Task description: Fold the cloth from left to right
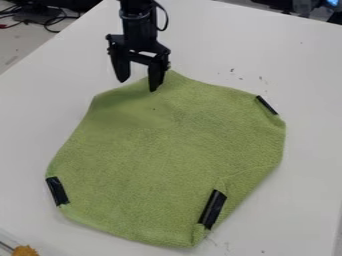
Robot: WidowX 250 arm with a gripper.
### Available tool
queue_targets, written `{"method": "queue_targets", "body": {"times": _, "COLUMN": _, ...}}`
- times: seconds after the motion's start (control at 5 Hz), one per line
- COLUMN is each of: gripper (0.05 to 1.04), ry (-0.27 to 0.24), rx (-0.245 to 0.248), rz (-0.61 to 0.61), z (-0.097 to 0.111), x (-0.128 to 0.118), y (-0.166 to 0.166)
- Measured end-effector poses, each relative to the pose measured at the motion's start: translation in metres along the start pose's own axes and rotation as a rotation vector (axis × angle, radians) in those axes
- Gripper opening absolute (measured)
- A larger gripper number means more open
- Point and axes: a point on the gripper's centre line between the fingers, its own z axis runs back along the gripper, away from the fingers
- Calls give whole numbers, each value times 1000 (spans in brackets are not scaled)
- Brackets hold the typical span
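Green cloth (160, 155), one piece, lies spread across the middle and lower part of the frame on one white table (220, 35). Its outline is uneven, with a peak at the top centre, and a crease runs along its lower right side. Three strips of black tape sit at its border: one at the upper right (267, 105), one at the lower left (57, 191), and one toward the bottom, right of centre (212, 209).

One black gripper (138, 85) hangs in the upper left of the frame, at the cloth's top edge. Its two fingers stand wide apart with nothing gripped between them; the one nearer the frame's centre has its tip over the cloth. Whether that tip touches the fabric, I cannot tell.

Several small dark specks (232, 70) dot the table at upper right. In the bottom left corner is one orange-yellow item (25, 251), partly cut off by the frame. Several cables (47, 22) lie at the upper left, beyond the table's edge.
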Motion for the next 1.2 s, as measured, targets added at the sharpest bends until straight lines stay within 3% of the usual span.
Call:
{"method": "queue_targets", "body": {"times": 0.2, "gripper": 1001, "ry": -22, "rx": 15, "rz": 106, "z": 11, "x": -26, "y": 11}}
{"method": "queue_targets", "body": {"times": 0.6, "gripper": 1001, "ry": -12, "rx": 23, "rz": 282, "z": 4, "x": -94, "y": 16}}
{"method": "queue_targets", "body": {"times": 1.0, "gripper": 1001, "ry": -54, "rx": 91, "rz": 351, "z": 9, "x": -154, "y": 14}}
{"method": "queue_targets", "body": {"times": 1.2, "gripper": 1001, "ry": -58, "rx": 94, "rz": 359, "z": 5, "x": -171, "y": 12}}
